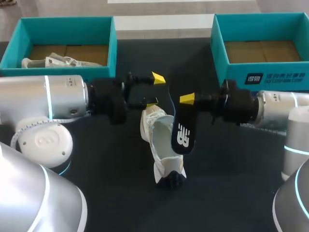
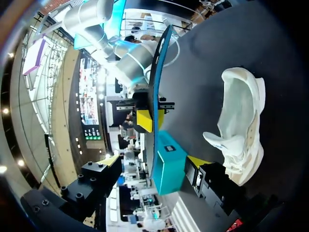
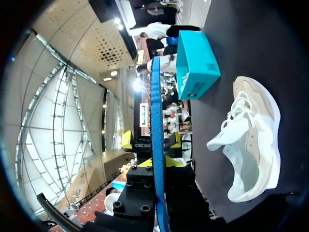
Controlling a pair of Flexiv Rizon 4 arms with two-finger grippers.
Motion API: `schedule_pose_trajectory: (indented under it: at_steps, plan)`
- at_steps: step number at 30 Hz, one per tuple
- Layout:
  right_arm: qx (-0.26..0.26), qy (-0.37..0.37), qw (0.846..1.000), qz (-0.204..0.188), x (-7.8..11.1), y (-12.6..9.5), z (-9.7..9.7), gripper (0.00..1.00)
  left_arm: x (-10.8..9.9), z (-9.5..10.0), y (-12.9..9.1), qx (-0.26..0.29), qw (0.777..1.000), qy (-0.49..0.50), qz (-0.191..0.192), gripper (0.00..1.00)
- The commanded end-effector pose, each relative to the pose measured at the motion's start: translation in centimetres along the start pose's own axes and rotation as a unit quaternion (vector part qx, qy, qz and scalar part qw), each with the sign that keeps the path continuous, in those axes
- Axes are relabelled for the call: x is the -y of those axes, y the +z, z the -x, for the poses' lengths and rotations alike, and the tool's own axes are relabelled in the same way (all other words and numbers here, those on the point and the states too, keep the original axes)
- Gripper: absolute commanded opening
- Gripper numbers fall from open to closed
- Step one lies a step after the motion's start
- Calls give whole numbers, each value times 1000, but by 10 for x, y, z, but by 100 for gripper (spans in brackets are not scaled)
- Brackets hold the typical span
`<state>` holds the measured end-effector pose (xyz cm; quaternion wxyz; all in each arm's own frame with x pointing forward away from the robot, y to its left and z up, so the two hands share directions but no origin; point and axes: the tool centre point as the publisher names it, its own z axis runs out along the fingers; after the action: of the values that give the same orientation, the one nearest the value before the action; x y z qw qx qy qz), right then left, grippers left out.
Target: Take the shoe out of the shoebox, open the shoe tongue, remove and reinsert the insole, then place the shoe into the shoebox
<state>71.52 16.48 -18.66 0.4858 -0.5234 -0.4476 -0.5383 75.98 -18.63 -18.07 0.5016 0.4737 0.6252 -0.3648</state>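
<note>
A white shoe (image 1: pixel 159 145) stands upright on the black table, its opening facing up; it also shows beside my fingers in the wrist views (image 2: pixel 241 130) (image 3: pixel 253 140). My right gripper (image 1: pixel 187 100) (image 3: pixel 155 163) is shut on the black insole (image 1: pixel 183 131), which hangs above the shoe. From the wrists the insole shows edge-on (image 2: pixel 159 72) (image 3: pixel 155 96). My left gripper (image 1: pixel 155 90) (image 2: pixel 154 161) stands open just left of the insole's held end. Its yellow fingertips (image 3: pixel 126 140) sit on either side of the insole's edge without touching it.
A teal shoebox (image 1: pixel 113 48) at the back left holds another white shoe (image 1: pixel 58 62). A second teal shoebox (image 1: pixel 217 48) at the back right shows only its cardboard floor. Both arms span the table's middle above the shoe.
</note>
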Motion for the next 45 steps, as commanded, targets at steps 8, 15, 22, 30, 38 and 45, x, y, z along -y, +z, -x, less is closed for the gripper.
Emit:
schedule_pose_trajectory:
  at_steps: [8, 15, 22, 30, 38, 45]
  plan:
    - [10, 8, 1000, 6, 3, 12, -4, 0, 4, -2, 21, 43, 999, 0, -6, 55]
    - [12, 11, 1000, 2, 2, 17, -3, 0, 7, 2, 29, 53, 999, 1, -10, 48]
    - [16, 13, 1000, -5, 3, 20, -3, 0, 11, 2, 39, 57, 998, 4, -20, 45]
    - [22, 14, 1000, -10, 8, 22, -4, 0, 14, 4, 49, 64, 998, 2, -27, 39]
    - [24, 15, 1000, -12, 11, 24, -4, 0, 17, 3, 53, 64, 997, 0, -33, 25]
    - [25, 16, 999, -13, 11, 27, -4, 0, 17, 0, 54, 64, 997, -4, -33, 18]
